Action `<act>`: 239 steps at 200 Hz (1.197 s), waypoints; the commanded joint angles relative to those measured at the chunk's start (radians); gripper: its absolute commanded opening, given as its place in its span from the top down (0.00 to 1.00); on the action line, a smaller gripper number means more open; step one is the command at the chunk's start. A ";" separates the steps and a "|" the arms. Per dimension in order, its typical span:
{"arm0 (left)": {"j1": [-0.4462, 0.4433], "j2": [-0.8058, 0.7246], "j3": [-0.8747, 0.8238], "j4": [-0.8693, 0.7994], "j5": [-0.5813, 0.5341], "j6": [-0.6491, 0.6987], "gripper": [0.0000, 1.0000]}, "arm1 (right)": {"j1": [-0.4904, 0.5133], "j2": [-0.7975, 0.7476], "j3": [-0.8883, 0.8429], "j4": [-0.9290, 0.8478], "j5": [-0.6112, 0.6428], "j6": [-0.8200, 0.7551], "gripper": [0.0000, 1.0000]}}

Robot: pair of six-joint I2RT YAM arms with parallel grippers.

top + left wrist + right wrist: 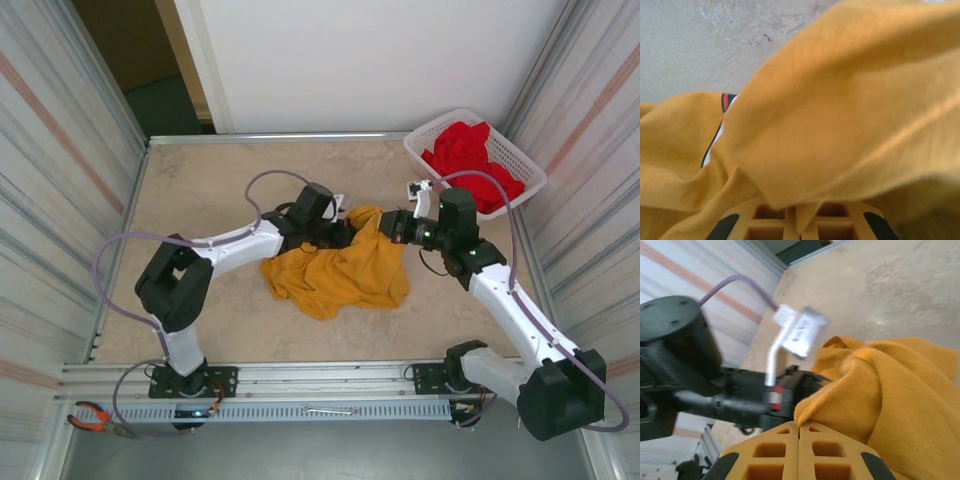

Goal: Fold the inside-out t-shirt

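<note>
The left gripper (800, 220) and right gripper (799, 430) each clenched the far edge of the crumpled inside-out t-shirt (340, 272).

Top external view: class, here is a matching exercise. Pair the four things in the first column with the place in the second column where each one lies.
Things:
1. mustard-yellow t-shirt
2. red garment
3. white basket
4. orange-handled pliers

Places:
A. at the far right corner of the table
B. at the near left corner, below the table's edge
C. crumpled in the middle of the table
D. inside the basket

Pairs: 1-C, 2-D, 3-A, 4-B
</note>
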 commanded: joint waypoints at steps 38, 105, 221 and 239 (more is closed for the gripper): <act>0.163 -0.229 -0.100 0.332 0.423 -0.072 1.00 | -0.048 0.117 -0.133 0.095 0.181 0.093 1.00; 0.182 -0.269 -0.114 0.450 0.536 -0.089 1.00 | 0.038 0.087 0.020 -0.134 0.299 0.041 0.42; 0.183 -0.252 -0.057 0.431 0.599 -0.100 1.00 | 0.150 0.158 0.193 -0.138 0.237 -0.208 0.28; 0.184 -0.251 -0.055 0.435 0.614 -0.106 1.00 | 0.142 0.215 0.207 -0.088 0.230 -0.191 0.46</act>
